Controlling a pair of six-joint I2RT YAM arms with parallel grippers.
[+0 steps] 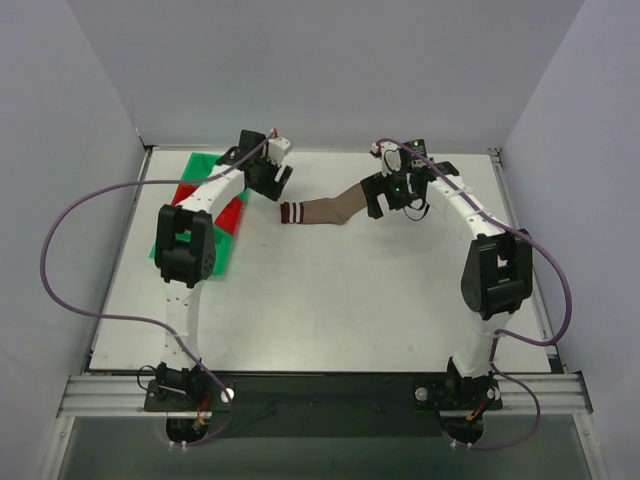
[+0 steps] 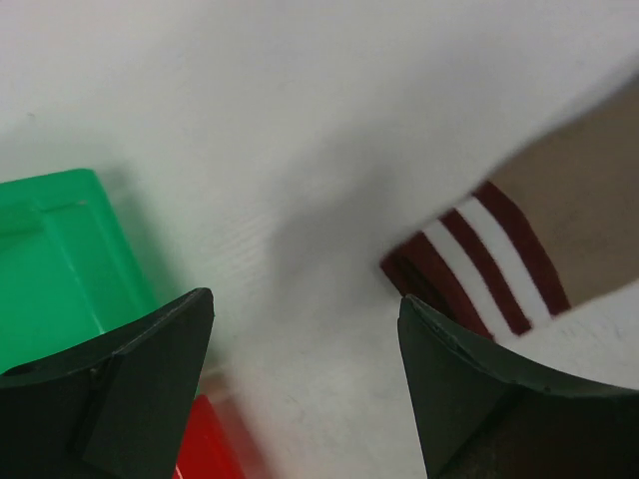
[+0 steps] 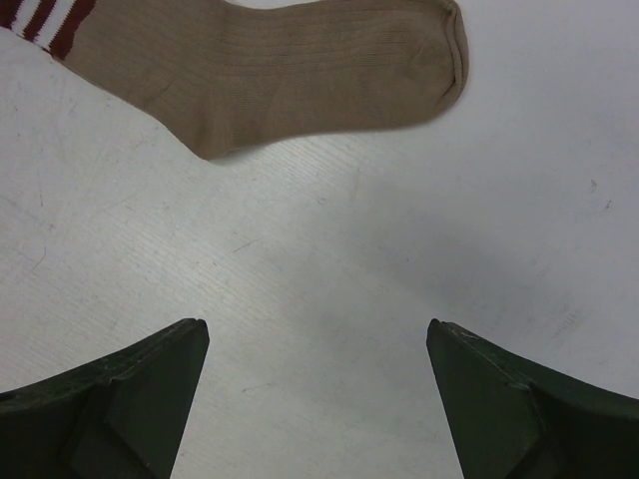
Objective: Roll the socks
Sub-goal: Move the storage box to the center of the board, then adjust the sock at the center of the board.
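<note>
One tan-brown sock lies flat on the white table, its maroon cuff with white stripes pointing left. In the left wrist view the cuff sits just beyond my right fingertip, and the left gripper stands open over bare table with nothing between its jaws. From above, the left gripper hovers just left of and behind the cuff. My right gripper is at the toe end; in its wrist view the sock lies ahead of the open, empty right gripper.
Two green bins and a red bin sit at the table's left side, under the left arm. A green bin and the red bin show beside my left finger. Grey walls enclose the table.
</note>
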